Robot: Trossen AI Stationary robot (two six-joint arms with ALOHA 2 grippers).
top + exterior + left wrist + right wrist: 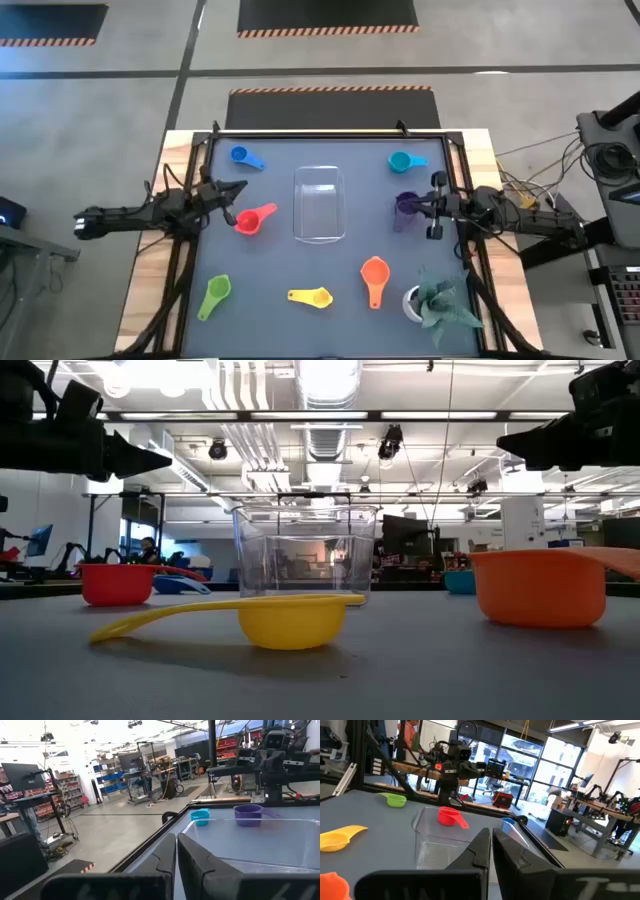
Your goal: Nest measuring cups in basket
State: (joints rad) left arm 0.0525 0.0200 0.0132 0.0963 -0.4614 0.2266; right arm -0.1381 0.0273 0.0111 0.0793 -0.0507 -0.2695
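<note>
Measuring cups lie scattered on the dark bench [330, 270] around an empty clear basket [319, 204] at its centre: blue cup [244, 158], teal cup [401, 161], purple cup [406, 203], red cup [253, 219], orange cup [375, 278], yellow cup [311, 296] and green cup [214, 295]. The left claw [238, 187] hangs near the red cup, fingers pressed together, empty. The right claw [408, 208] hangs over the purple cup, also closed and empty. A white potted plant [432, 303] stands beside the orange cup.

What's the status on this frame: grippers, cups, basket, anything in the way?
Left gripper shut, empty, by red cup. Right gripper shut, empty, over purple cup. Basket empty, centre. Nothing blocking it.
</note>
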